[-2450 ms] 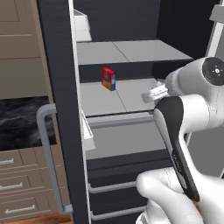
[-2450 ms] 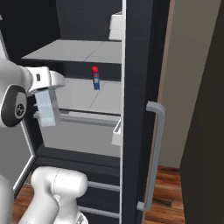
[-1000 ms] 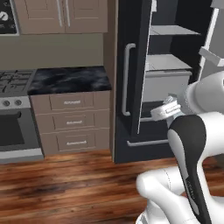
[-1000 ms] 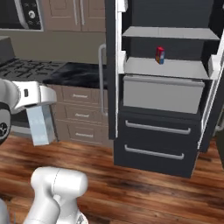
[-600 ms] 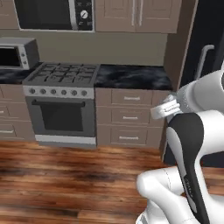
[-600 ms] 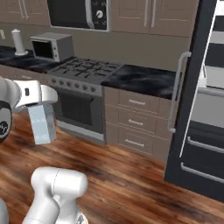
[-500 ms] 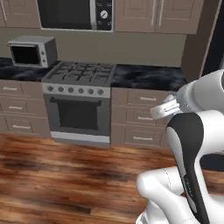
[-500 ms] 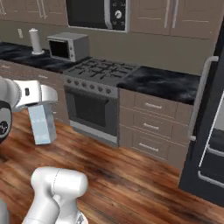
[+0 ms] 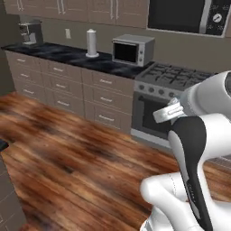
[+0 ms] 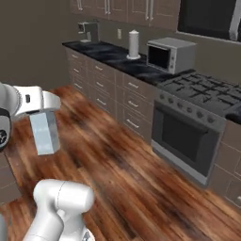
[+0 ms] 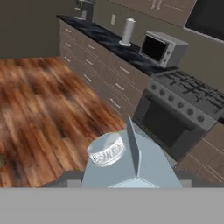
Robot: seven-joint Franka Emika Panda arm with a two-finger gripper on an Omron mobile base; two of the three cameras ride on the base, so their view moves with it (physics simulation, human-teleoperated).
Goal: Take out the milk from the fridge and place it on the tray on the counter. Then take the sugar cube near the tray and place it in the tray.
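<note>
We have the milk (image 10: 45, 132) out of the fridge and hanging over the wooden floor (image 9: 67, 149), carried by the end effector (image 10: 43, 109), whose jaws stand partly open around the carton's top and grip it. In the hand view the gabled top and round cap of the carton sit right under the camera.

Going left to right along the far bench (image 9: 67, 55), we see a coffee machine (image 9: 30, 32) at the left end, a white paper-towel roll (image 9: 91, 43) near the back wall, a microwave (image 9: 132, 49) at the right end, and then the stove (image 9: 180, 76). No tray or sugar cube can be made out here, so we judge the first step half done: the placing on the tray and the whole sugar step are left.

Compared with the earlier frames, the whole scene has swung from the open fridge, past the stove, to this bench, which is the base turning; the carton keeps its place against the arm.
</note>
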